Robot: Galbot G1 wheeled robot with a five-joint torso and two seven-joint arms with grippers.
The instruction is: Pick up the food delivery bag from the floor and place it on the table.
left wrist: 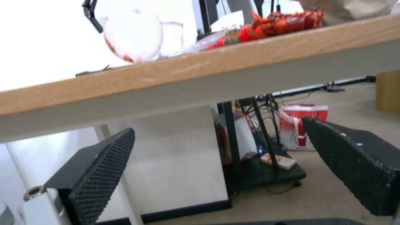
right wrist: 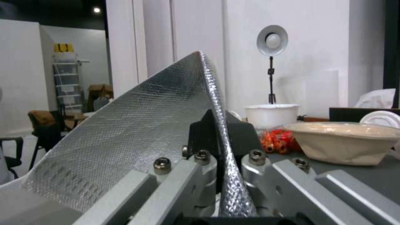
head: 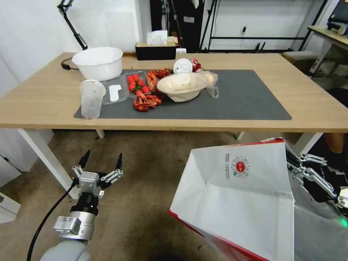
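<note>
The food delivery bag, white with a red edge and a small round red logo, hangs tilted at the lower right, in front of the table's near edge. My right gripper is shut on its upper right rim. In the right wrist view the fingers pinch the silver foil lining at about table-top height. My left gripper is open above the floor at the lower left, holding nothing. Its black pads stand wide apart below the table edge. The table carries a dark grey mat.
The mat's left half holds a beige bowl, crayfish, a tomato tray and a plastic cup. A white bowl and tissue box stand behind. A white table leg is near my left gripper.
</note>
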